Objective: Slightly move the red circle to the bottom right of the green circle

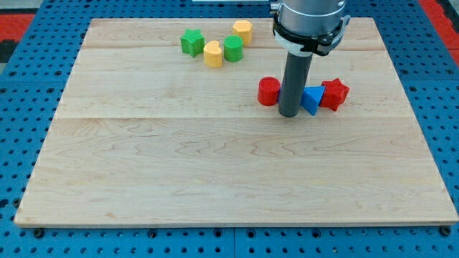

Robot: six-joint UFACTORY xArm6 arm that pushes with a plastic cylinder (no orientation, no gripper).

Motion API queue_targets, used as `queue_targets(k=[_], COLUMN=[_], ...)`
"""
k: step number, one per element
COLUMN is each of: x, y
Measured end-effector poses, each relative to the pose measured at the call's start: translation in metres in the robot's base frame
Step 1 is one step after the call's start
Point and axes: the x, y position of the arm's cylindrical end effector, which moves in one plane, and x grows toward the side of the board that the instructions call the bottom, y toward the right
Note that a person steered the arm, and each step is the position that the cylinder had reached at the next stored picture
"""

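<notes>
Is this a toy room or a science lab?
Probably a robot lab. A pale wooden board sits on a blue pegboard bench, and my tip rests between the red circle and a blue block.

The counter [215,165] is pale, light-grained wood, ringed by a blue pegboard surface [21,143] dotted with dark holes. Just beside my dark grey tip [290,115] sit a red circle [269,92], a blue block [313,99], perhaps triangular, and a red star [334,94]. Farther off lie a green star [191,42], a green circle [233,49] and two yellow blocks [213,54] [242,31].
</notes>
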Motion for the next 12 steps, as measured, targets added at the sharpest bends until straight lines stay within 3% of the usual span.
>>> queue_targets(k=[8, 10, 11, 12], x=[-0.019, -0.076, -0.054, -0.044], y=[-0.009, -0.063, -0.053, -0.091])
